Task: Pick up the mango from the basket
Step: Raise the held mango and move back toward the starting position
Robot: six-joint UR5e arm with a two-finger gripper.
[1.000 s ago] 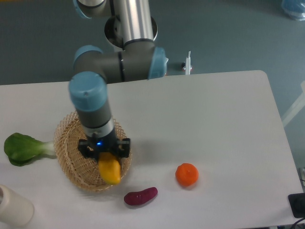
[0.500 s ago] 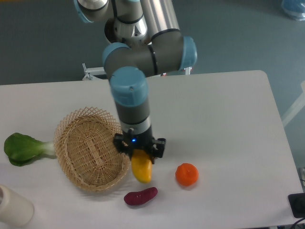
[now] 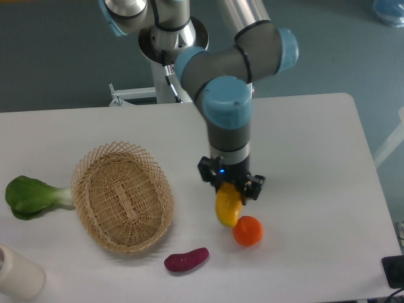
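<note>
My gripper (image 3: 229, 191) is shut on the yellow mango (image 3: 228, 207), which hangs below it over the table, to the right of the wicker basket (image 3: 122, 196). The mango's lower end is close to the upper left side of the round orange fruit (image 3: 247, 231); I cannot tell whether they touch. The basket holds nothing and lies at the left of the table.
A small purple vegetable (image 3: 186, 259) lies in front of the basket. A green leafy vegetable (image 3: 31, 196) lies left of the basket. A white cylinder (image 3: 16, 275) stands at the front left corner. The table's right edge is far right.
My gripper has carried the mango rightwards across the table, from the basket's front rim to a spot beside the orange fruit.
</note>
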